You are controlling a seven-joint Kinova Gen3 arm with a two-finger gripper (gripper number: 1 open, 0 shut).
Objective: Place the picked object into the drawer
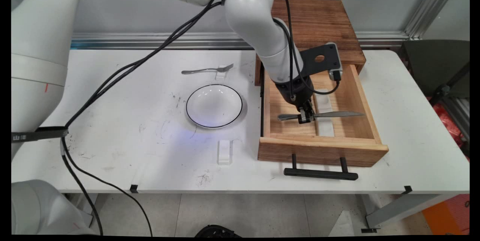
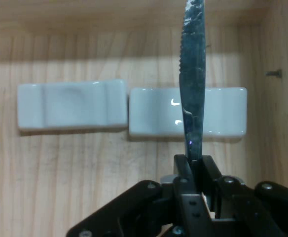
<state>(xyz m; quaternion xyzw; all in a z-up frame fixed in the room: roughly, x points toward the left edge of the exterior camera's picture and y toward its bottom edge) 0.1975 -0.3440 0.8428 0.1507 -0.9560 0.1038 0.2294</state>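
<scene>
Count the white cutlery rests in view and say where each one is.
4. Two lie end to end in the open drawer: one under the knife, one bare. One holds the fork; one sits near the plate.

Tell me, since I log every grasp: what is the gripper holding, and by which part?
The gripper is shut on a table knife inside the open wooden drawer, its fingers clamping it where handle meets blade, blade over a white rest.
</scene>
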